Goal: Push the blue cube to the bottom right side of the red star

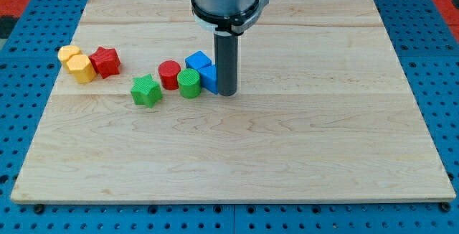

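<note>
- Just left of the board's middle, our tip point(226, 92) sits against the right side of a blue triangular block, which is partly hidden by the rod; the blue cube point(197, 61) lies just behind it.
- The red star point(105, 62) is well apart at the view's left, touching the nearer of two yellow blocks point(77, 64).
- Between cube and star stand a green cylinder point(189, 83), a red cylinder point(170, 74) and a green star point(146, 90). We judge that a straight leftward push would jam the triangular block into the green cylinder and drag the cluster along.
- The cube could also slip off our narrow tip and rotate away if we push off-centre.
- A late stop could knock the red star.
- Our arm hangs vertically from the view's top, rod upright; there is no claw, so nothing is open or closed.
</note>
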### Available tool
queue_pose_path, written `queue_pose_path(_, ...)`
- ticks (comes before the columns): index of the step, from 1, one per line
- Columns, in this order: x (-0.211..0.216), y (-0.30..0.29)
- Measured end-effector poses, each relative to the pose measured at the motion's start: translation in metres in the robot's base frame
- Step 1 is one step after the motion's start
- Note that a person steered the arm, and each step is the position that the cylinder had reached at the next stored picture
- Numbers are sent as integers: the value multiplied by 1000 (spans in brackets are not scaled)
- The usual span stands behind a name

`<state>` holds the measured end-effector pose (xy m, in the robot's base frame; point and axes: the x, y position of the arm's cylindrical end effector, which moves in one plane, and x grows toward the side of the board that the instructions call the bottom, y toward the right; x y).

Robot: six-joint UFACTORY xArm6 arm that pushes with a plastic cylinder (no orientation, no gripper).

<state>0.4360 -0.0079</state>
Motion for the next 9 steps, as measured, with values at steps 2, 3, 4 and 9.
queue_pose_path(2,-42,-3)
queue_pose_path(3,-60,-4)
queue_pose_path(4,-66,-32)
queue_pose_path(9,-22,-94)
